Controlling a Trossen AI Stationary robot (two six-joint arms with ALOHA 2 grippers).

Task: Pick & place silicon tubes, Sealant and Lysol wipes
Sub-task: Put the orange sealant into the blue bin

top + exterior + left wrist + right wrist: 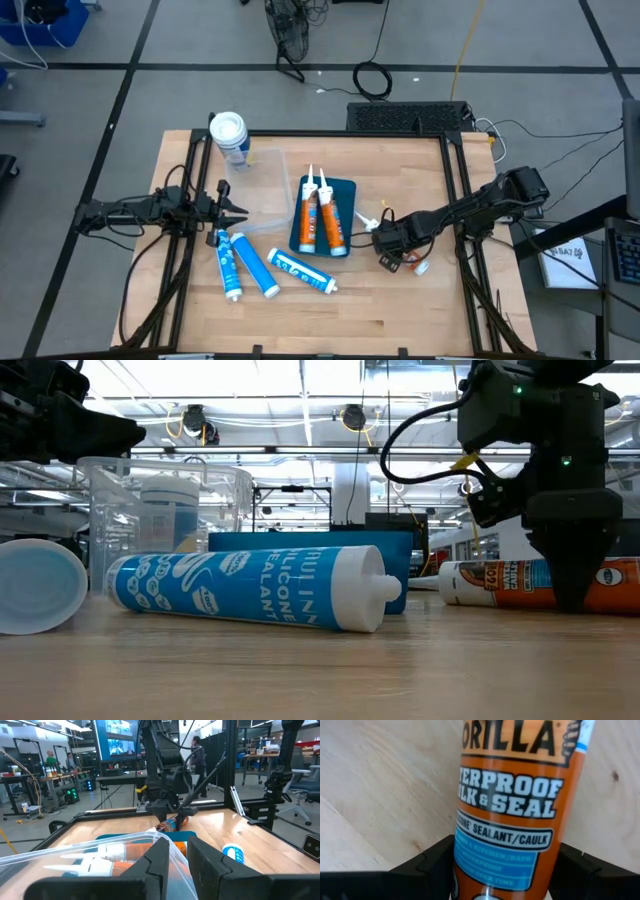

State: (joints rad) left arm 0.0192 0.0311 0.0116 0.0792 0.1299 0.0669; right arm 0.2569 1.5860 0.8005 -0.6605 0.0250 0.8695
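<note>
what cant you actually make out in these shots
- Orange sealant tube: cut off by the right wrist view's edges; in the high view the right end effector covers it.
- Lysol wipes: label blurred behind the clear bin, low view.
- Left end effector: lower parts of the fingers cut off, left wrist view.

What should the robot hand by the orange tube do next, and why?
Probably lift the orange sealant tube a little. The right gripper already has a finger on each side of it, and it lies on the table, outside the blue tray where two orange tubes rest.
</note>
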